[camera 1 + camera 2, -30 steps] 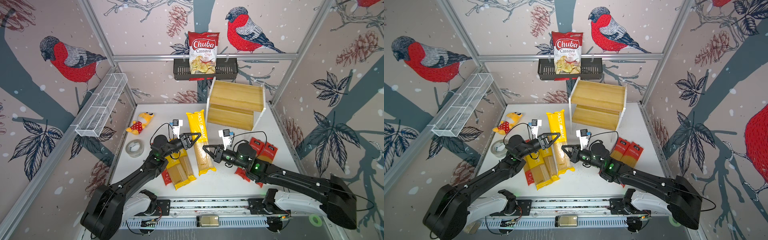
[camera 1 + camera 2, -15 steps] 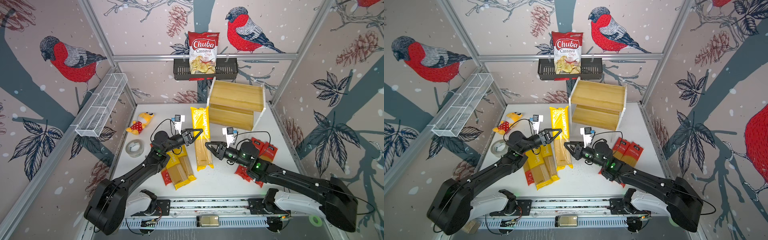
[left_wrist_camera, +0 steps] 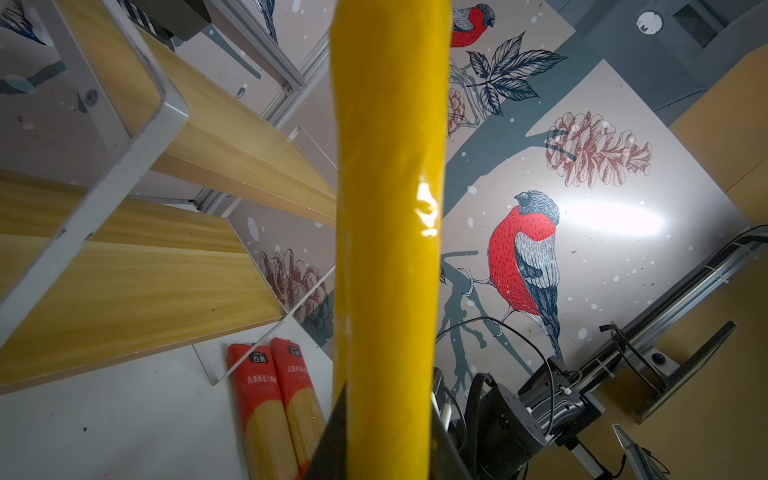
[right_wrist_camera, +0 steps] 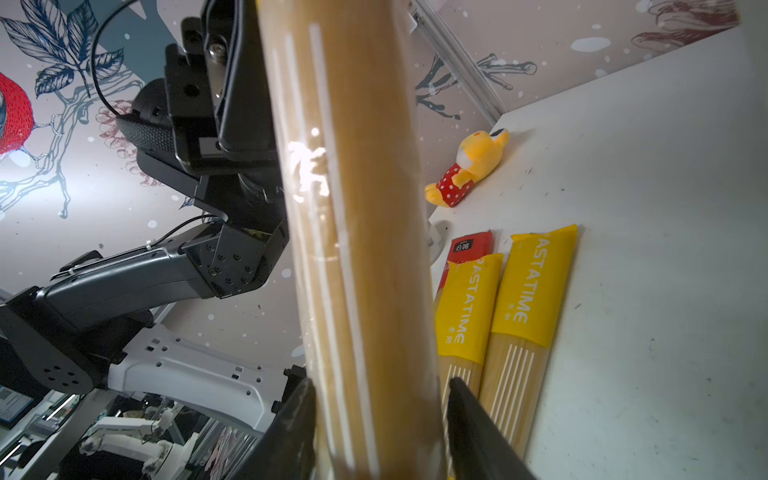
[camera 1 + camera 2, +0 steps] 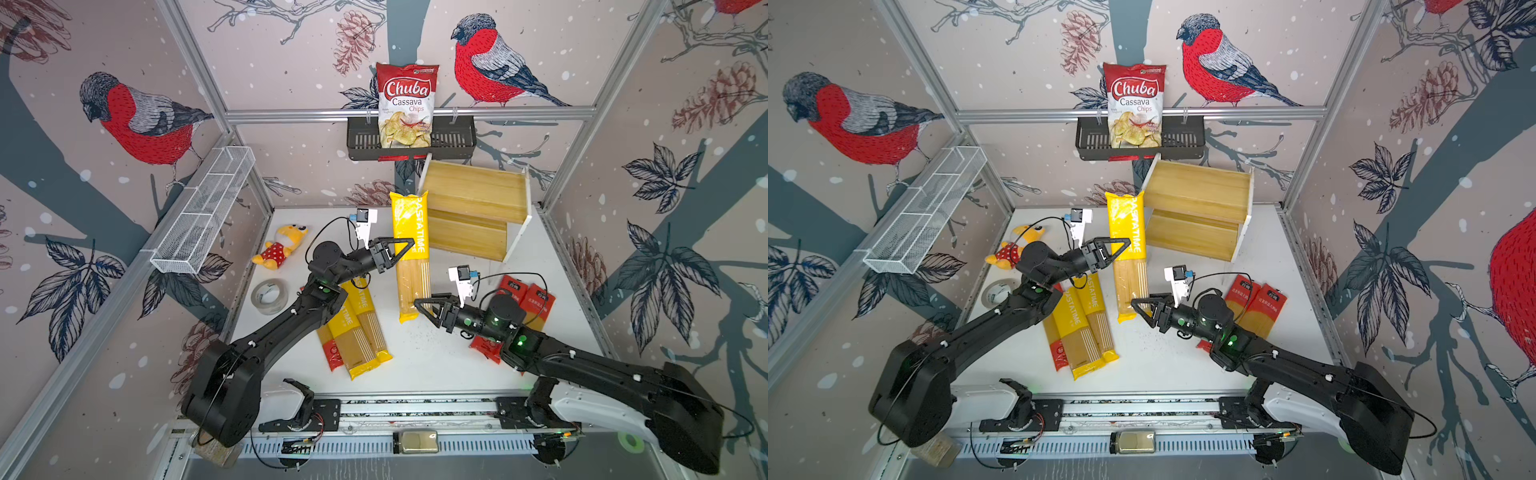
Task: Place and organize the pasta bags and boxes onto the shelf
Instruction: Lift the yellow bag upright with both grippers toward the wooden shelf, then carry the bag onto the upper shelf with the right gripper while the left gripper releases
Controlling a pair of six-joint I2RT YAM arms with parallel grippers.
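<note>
While two yellow packets (image 5: 359, 332) and a red-ended packet (image 5: 333, 352) are left flat on the worktop (image 5: 436, 365) under the left arm, a third yellow packet (image 5: 411, 286) is held nearly upright, clenched at mid-length by the left pincer (image 5: 405, 249), its top just beside the shelf (image 5: 473, 195). Its lower end is flanked by the released right pincer (image 5: 419, 306), jaws parted.

Arms: left arm (image 5: 282, 328) and right arm (image 5: 602, 368) are wearing matte black shells.
Bases: white housings are sitting at both ends of the base rail (image 5: 415, 409).
Grippers: left gripper (image 5: 410, 242) and right gripper (image 5: 417, 303) are showing black triangular fingers.
Wrist mounts: white brackets are trailing black cables.
</note>
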